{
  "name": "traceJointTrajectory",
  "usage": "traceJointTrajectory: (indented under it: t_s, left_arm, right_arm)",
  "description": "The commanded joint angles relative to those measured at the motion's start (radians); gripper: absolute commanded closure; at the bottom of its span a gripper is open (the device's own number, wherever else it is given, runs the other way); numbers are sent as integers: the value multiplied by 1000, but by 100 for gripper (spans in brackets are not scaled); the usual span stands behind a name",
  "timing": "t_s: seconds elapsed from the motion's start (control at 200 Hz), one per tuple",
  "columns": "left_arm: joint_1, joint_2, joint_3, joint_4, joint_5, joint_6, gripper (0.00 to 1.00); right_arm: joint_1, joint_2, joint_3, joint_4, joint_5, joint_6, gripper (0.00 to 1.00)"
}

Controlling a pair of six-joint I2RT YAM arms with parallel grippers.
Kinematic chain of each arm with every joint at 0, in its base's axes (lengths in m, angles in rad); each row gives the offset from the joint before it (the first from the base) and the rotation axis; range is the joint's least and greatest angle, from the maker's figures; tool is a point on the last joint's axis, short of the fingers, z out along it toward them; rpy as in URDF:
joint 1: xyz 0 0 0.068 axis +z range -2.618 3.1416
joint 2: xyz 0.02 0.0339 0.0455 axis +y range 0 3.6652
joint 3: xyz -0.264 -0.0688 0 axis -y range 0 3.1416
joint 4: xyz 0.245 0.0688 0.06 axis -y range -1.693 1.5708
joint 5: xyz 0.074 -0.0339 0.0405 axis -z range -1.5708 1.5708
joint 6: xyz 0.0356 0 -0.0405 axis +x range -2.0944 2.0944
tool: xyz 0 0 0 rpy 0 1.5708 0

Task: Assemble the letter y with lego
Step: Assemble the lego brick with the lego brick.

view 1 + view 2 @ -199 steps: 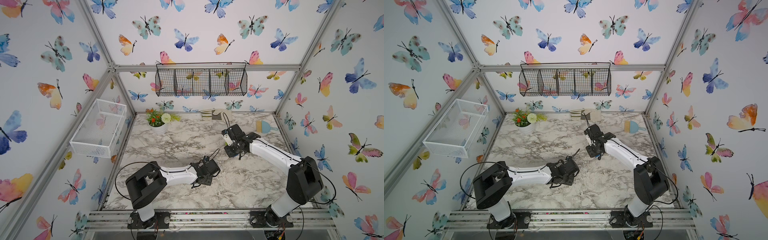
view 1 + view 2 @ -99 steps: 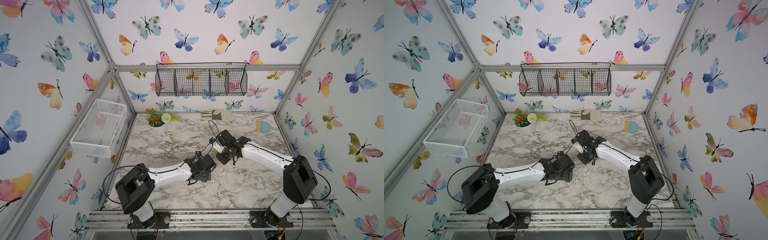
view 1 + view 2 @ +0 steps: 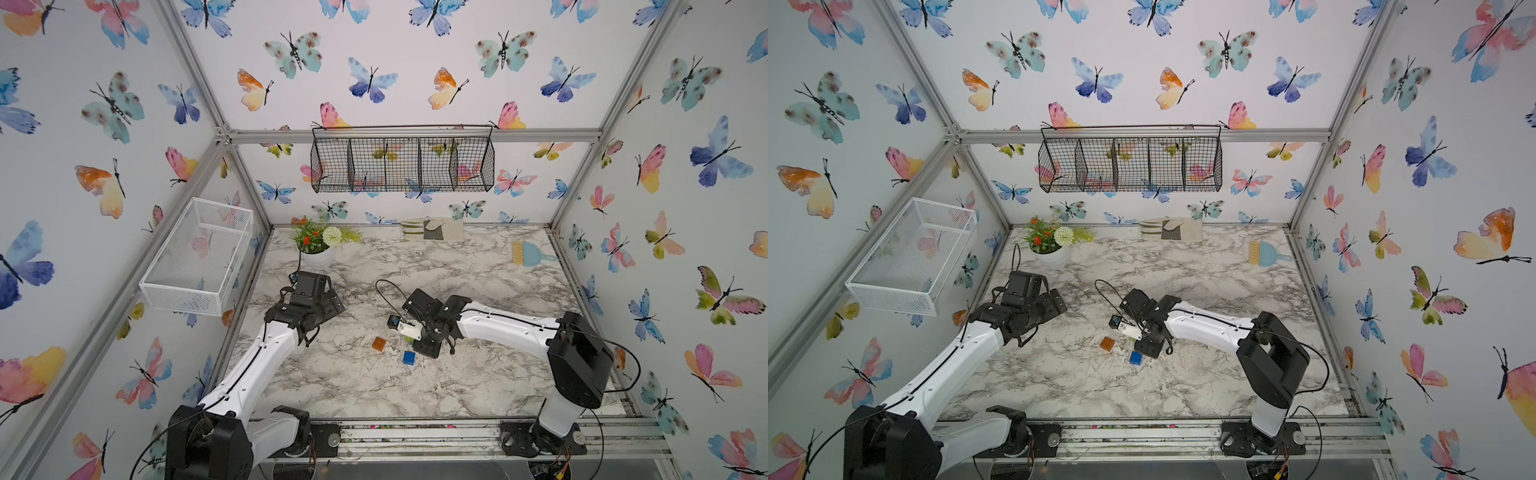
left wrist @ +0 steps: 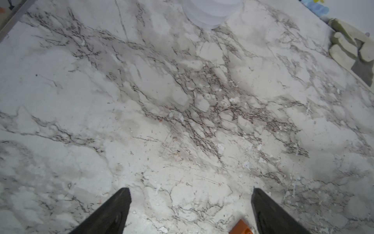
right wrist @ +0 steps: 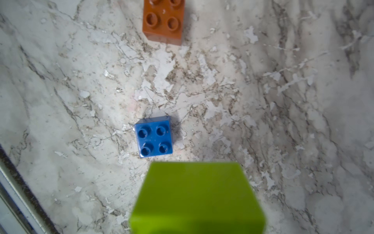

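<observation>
Two lego bricks lie loose on the marble table in both top views: an orange brick (image 3: 378, 343) (image 3: 1107, 343) and a blue square brick (image 3: 409, 358) (image 3: 1135, 358). My right gripper (image 3: 420, 343) hangs just above and beside them, shut on a lime green brick (image 5: 197, 198) that hides its fingers in the right wrist view. That view also shows the blue brick (image 5: 153, 136) and the orange brick (image 5: 164, 20) studs up. My left gripper (image 3: 334, 305) (image 4: 191, 194) stands open and empty at the left rear. An orange brick corner (image 4: 240, 228) shows by one finger. The letter y is out of view.
A white flower pot (image 3: 318, 249) stands at the back left. A glove (image 3: 432, 229) and a blue brush (image 3: 530, 253) lie along the back. A white wire basket (image 3: 199, 257) hangs on the left wall and a black wire basket (image 3: 403, 160) on the back wall.
My left gripper opened and drew back to the left rear, away from the table's middle. My right gripper came forward and left with the green brick, over the loose bricks.
</observation>
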Motion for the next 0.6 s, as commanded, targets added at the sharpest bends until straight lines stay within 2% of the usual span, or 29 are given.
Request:
traceJointTrajectory:
  t_s: [0.0,0.205,0.596]
  left_arm:
    - [53,42,-4,-4,98,94,6]
    - [118,109,1,9,176,139,7]
    - [163,100,-5,14,184,154,7]
  right_arm:
    - [25,35,36,-49,11,-44,83]
    - [44,69,64,-68,-8,-55,82]
    - [55,102,77,-90,-29,-51,85]
